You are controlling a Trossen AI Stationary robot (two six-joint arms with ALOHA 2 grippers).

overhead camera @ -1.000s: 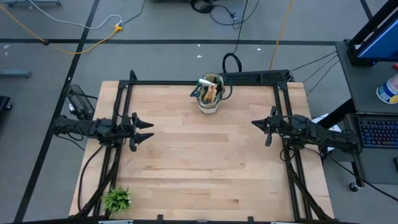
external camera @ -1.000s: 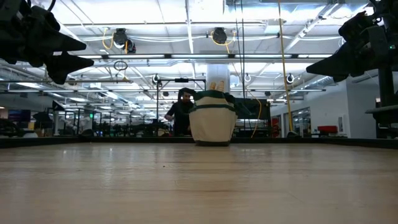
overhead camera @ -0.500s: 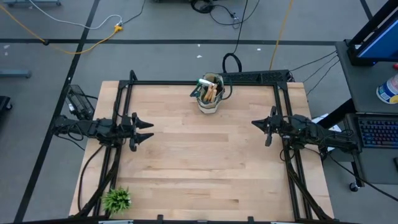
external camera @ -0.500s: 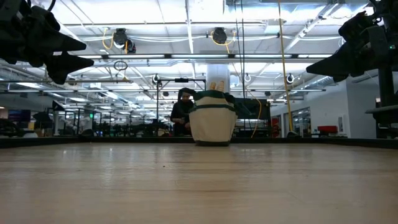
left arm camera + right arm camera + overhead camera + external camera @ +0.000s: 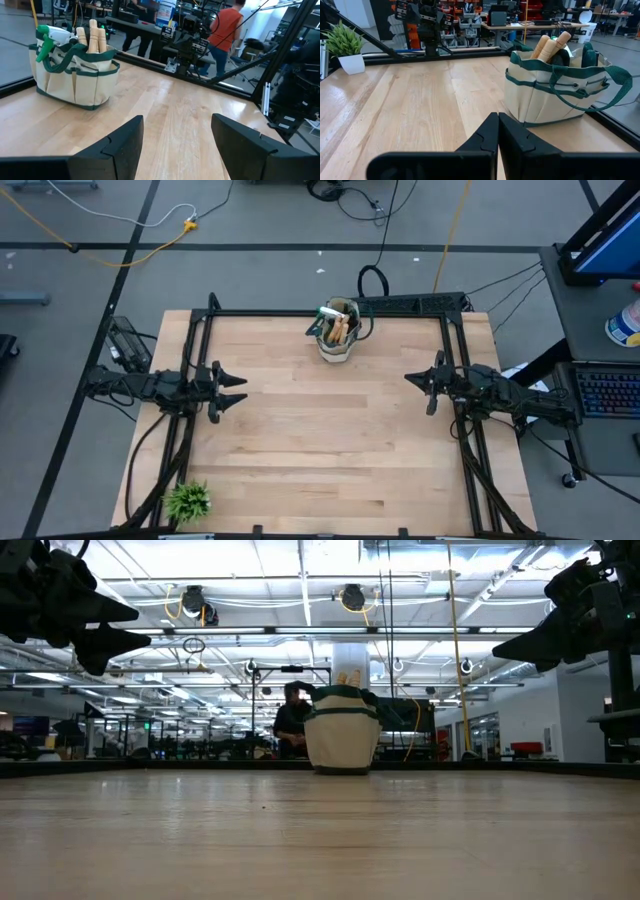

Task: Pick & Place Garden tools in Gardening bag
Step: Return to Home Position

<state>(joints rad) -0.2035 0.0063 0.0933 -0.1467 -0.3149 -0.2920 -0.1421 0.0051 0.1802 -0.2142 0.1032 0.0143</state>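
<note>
Nothing's budged on the table: left gripper (image 5: pixel 238 389) spread, right gripper (image 5: pixel 497 122) pressed together, both parked at their sides, tools (image 5: pixel 340 326) in the bag (image 5: pixel 335 350) far centre, job looks done.

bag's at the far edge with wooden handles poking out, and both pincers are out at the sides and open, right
Not both: the right wrist view shows the right pincer shut, with no gap at its tip. Only the left pincer is open. The rest holds: the gardening bag is at the far edge with wooden handles poking out, and both pincers are out at the sides.
</note>
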